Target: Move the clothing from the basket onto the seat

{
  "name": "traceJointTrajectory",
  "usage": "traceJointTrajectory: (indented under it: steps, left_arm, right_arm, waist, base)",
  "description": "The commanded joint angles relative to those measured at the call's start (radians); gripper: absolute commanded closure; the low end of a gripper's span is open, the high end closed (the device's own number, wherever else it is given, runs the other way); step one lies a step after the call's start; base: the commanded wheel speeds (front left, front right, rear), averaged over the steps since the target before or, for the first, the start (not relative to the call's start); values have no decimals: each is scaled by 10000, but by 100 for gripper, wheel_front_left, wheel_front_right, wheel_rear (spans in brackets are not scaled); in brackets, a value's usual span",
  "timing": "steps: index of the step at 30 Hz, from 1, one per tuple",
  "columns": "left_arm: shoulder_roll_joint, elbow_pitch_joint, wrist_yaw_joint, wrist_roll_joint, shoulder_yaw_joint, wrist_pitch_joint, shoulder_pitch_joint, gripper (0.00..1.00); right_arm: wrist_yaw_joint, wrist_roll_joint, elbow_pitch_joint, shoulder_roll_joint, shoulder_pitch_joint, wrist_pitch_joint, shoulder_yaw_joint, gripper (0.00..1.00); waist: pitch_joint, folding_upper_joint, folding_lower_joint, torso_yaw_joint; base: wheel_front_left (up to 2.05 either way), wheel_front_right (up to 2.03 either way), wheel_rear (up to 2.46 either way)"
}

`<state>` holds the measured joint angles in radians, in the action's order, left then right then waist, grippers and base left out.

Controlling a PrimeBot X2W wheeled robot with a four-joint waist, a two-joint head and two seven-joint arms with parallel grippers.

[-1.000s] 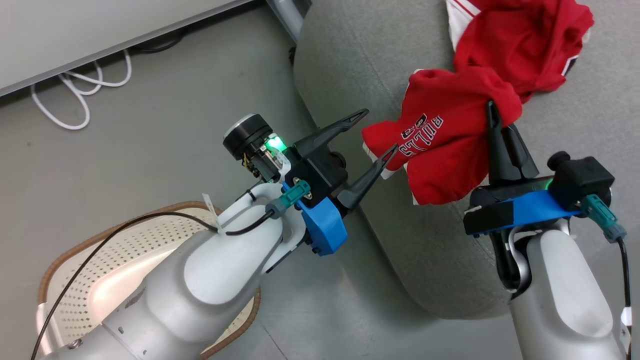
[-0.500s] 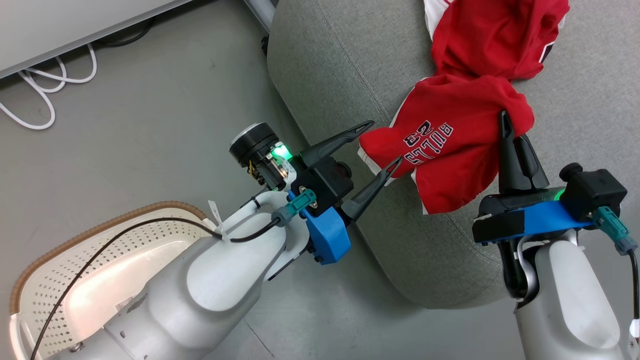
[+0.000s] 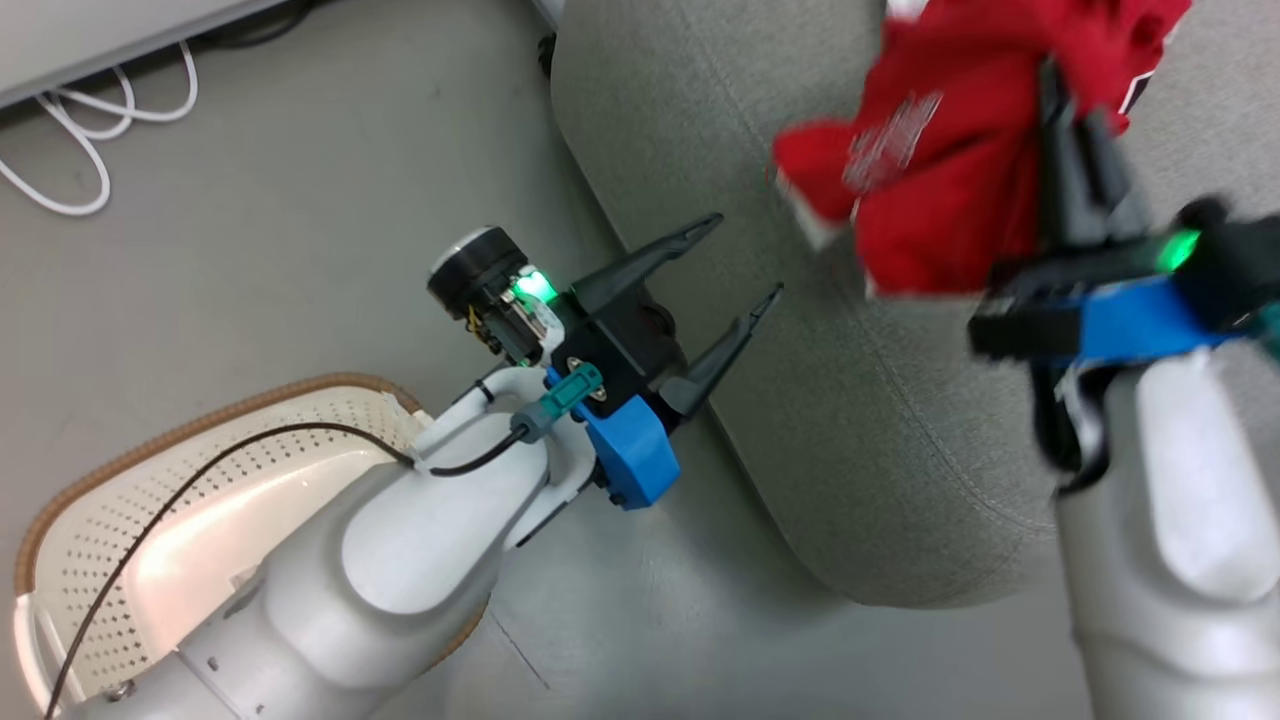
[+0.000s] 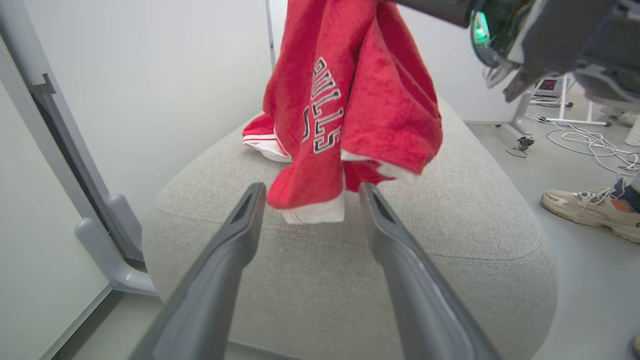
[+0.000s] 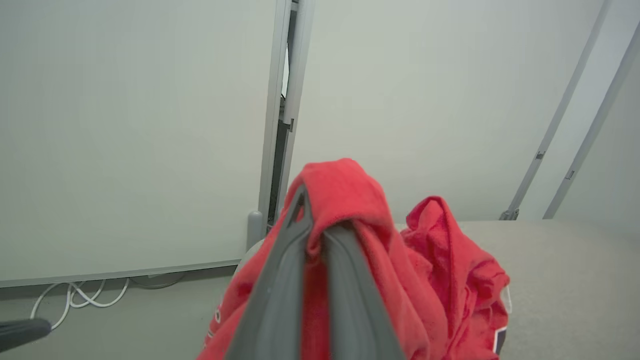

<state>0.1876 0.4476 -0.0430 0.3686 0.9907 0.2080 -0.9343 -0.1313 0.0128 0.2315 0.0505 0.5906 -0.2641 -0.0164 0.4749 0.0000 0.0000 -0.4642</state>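
Observation:
My right gripper (image 3: 1050, 75) is shut on a bunched red garment (image 3: 930, 200) with white lettering, which hangs blurred above the grey seat (image 3: 900, 430). In the right wrist view, the right gripper (image 5: 315, 220) pinches a fold of that fabric (image 5: 350, 200). A second red garment (image 4: 260, 137) lies on the seat (image 4: 450, 240) behind the hanging one (image 4: 360, 100). My left gripper (image 3: 745, 256) stands open beside the seat's edge. In the left wrist view its fingers (image 4: 311, 192) frame the garment's white hem without touching it. The cream basket (image 3: 80, 500) sits at lower left, partly behind my left arm.
White cables (image 3: 60, 170) lie on the grey floor by a pale wall panel. A grey frame foot (image 4: 100, 240) stands left of the seat. A person's shoe (image 4: 585, 205) and more cables (image 4: 580, 145) are on the floor to the right.
The right gripper has lifted the lettered garment up and farther over the seat, so its hem has left the left fingers. The left gripper stays open. The head camera has shifted.

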Motion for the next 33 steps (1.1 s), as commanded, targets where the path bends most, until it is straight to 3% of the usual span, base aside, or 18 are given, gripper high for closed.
traceJointTrajectory:
  steps: [1,9,14,21,24,33]
  left_arm:
    - [159,-56,68,-5,-41,-22,-108,0]
    - [496,-660,96,-279,-19,-405,-752,0]
    - [673,-1026,117,-420,-30,-607,-1179,0]
    - [851,-1405,154,-531,-20,-732,-1485,0]
    - [901,-1538,200,-555,-10,-736,-1523,0]
    - [957,-1612,236,-502,41,-682,-1591,0]
  right_arm:
    - [11,-121,-202,-4,500,-3,-207,100]
    - [11,37,-1348,998,3071,-1,-2011,100]
    - [11,108,-1565,2029,4156,-1,-3512,100]
    - [17,99,-430,3231,4528,-4,-5055,100]
    - [13,26,306,3220,4415,-1,-5498,100]
    - [11,-527,1978,2528,3636,-1,-5462,100]
  waist:
    - [268,0,0,81]
    - [1870,0,0,615]
    - [2788,0,0,908]
    - [3547,0,0,1174]
    - [3755,0,0,1290]
    - [3912,0,0,1446]
  base:
    - [0,0,0]
    - [0,0,0]
    - [0,0,0]
    - [0,0,0]
    - [0,0,0]
    - [0,0,0]
